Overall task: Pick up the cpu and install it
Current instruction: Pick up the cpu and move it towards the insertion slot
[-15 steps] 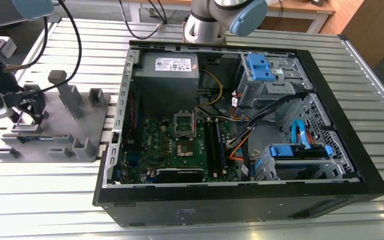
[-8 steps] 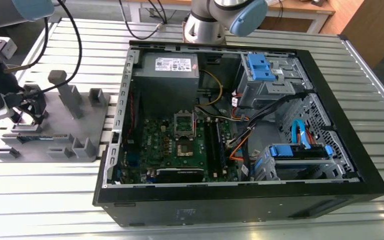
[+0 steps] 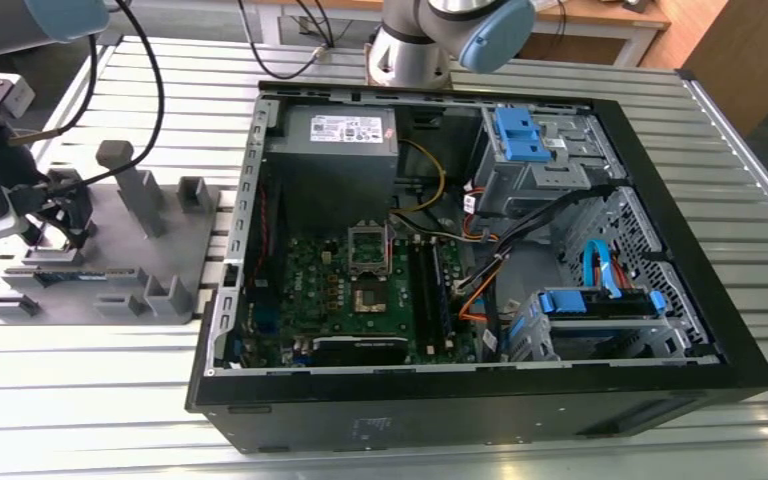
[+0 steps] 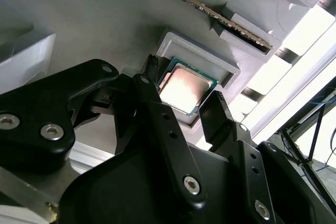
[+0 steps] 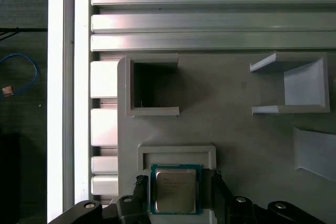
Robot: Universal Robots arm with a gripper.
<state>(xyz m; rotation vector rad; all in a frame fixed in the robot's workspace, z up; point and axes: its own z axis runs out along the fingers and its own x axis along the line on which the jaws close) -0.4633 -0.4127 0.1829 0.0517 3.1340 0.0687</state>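
the gripper point(image 5: 178, 178) points down at the grey fixture point(image 5: 231, 129), fingers point(image 4: 215, 116) spread astride the cpu point(image 5: 176, 192), not gripping.

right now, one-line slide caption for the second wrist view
Open gripper straddling the cpu, which sits in its grey holder pocket.
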